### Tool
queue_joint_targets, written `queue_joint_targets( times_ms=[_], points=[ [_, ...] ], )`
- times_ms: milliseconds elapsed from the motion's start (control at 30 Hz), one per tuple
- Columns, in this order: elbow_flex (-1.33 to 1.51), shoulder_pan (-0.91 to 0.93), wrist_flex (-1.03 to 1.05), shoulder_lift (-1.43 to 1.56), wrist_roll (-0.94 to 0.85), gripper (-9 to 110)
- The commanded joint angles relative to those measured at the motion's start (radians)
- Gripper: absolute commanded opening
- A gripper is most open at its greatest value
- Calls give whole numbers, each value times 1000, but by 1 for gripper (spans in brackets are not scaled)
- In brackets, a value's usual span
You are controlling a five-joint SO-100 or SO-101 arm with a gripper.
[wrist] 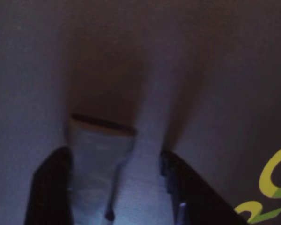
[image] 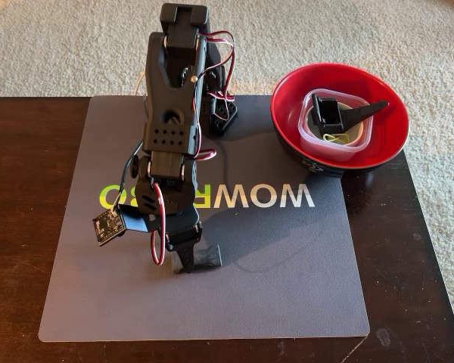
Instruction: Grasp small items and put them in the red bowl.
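The red bowl [image: 287,125] stands at the right on the table edge. In it lie the clear square tub [image: 310,134], the black bracket [image: 328,113] and the yellow-and-black clip [image: 334,138]. My gripper [image: 189,261] points down at the grey mat, open. The dark grey ribbed block [image: 206,257] stands on the mat between the jaws. In the wrist view the block [wrist: 100,154] lies against the left finger [wrist: 49,187], with a gap to the right finger [wrist: 187,192]; the gripper [wrist: 113,152] is open around it. The small white dish is in the square tub.
A grey mat [image: 287,272] with WOWROBO lettering covers the dark wooden table [image: 23,227]. The arm's base [image: 216,110] stands at the mat's far edge. A small camera board [image: 110,225] hangs left of the wrist. Carpet lies beyond the table.
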Motion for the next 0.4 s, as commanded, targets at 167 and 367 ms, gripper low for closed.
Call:
queue_joint_targets(
  times_ms=[167,367],
  points=[
    [-29,-23,77,109,-11,1],
    [-29,-252,133,422,-67,0]
  ],
)
